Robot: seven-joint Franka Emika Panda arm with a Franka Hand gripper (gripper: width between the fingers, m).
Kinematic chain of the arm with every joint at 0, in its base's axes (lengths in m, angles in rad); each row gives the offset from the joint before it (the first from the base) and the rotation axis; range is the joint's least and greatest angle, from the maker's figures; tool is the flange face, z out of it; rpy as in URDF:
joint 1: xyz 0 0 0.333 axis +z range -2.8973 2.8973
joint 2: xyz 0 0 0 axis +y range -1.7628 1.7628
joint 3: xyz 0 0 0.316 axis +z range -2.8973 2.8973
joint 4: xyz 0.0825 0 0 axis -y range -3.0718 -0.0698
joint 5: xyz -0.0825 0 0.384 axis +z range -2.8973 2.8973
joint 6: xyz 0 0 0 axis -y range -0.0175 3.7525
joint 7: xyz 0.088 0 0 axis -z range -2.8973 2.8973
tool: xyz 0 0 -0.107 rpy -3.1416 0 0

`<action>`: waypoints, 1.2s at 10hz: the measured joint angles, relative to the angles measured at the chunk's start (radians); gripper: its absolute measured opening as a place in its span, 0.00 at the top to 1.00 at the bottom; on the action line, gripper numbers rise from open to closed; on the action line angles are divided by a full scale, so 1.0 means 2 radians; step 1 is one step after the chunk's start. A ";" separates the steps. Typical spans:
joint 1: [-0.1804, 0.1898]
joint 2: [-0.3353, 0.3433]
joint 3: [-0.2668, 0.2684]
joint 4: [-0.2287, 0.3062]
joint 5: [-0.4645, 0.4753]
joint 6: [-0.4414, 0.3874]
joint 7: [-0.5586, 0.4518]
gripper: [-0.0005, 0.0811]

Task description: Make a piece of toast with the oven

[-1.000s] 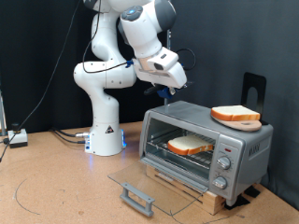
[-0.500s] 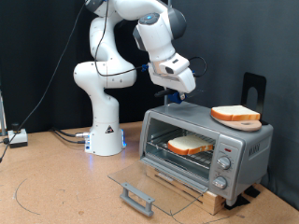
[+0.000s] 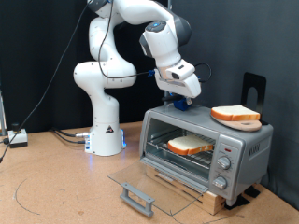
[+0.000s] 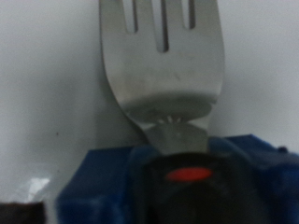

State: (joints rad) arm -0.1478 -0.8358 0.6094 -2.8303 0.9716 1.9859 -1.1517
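The gripper [image 3: 179,100] hangs just above the oven [image 3: 206,147] top, fingers opening around a blue-handled fork [image 4: 163,70]. The toast [image 3: 192,145] lies inside the oven on the rack, door dropped open; a second slice [image 3: 235,115] sits on the oven roof. I judge the fork tines could scrape the oven roof or nudge that second slice off.

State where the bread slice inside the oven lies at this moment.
In the exterior view, the piece of toast lies on the wire rack inside the oven, behind its lowered door, below the second slice on the roof.
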 joint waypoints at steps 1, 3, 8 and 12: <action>0.000 0.000 0.005 -0.001 0.003 0.000 0.000 0.27; 0.000 0.000 0.008 -0.001 0.014 0.000 0.000 0.07; -0.001 -0.033 -0.058 0.011 0.042 -0.019 -0.041 0.00; -0.007 -0.041 -0.079 0.021 -0.004 -0.046 -0.052 0.00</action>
State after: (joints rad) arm -0.1616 -0.9174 0.4510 -2.7874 0.9645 1.8943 -1.2551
